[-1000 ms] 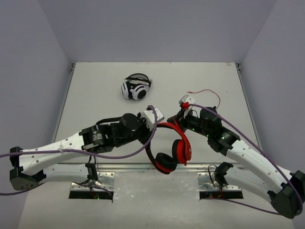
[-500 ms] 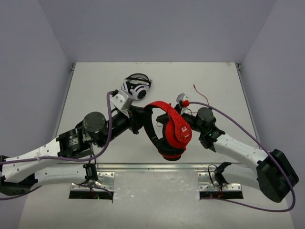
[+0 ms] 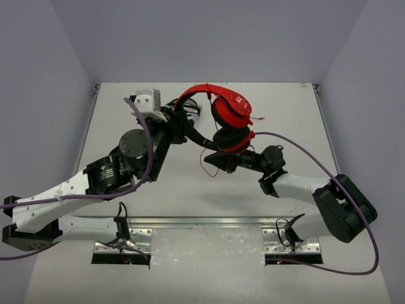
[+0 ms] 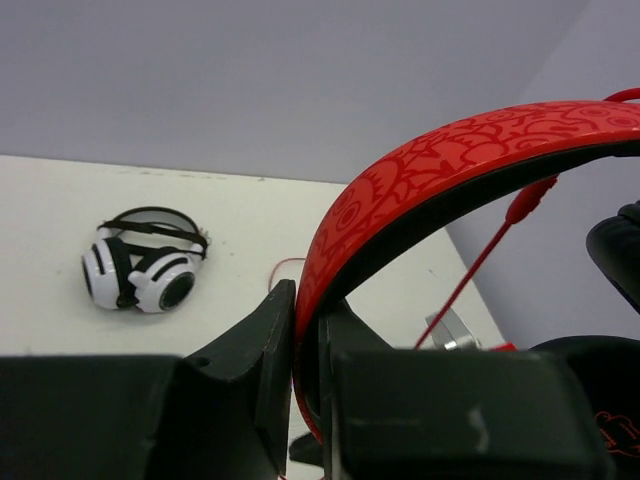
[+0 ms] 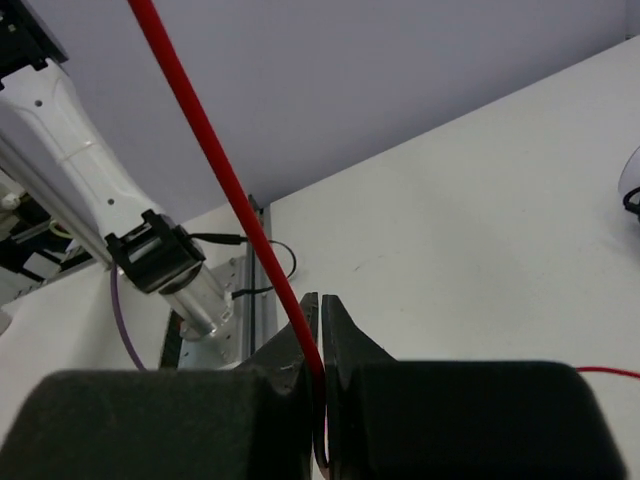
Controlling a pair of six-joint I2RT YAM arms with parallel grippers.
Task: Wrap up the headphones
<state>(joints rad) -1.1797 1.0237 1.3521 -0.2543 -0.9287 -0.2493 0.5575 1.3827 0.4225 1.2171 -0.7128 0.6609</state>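
My left claw (image 4: 308,330) is clamped on the headband (image 4: 420,170), holding the headphones (image 3: 229,113) aloft near the middle of the bench's (image 3: 304,114) far edge. My right claw (image 5: 320,320) pinches the cable (image 5: 201,130). I judge this as mid-wrap. Next I'd loop the cable around, keeping it taut.

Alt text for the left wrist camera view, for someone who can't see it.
The left gripper is shut on the patterned headband of the red headphones. A thin red cable hangs under the band, and black-and-white headphones lie on the white table behind.
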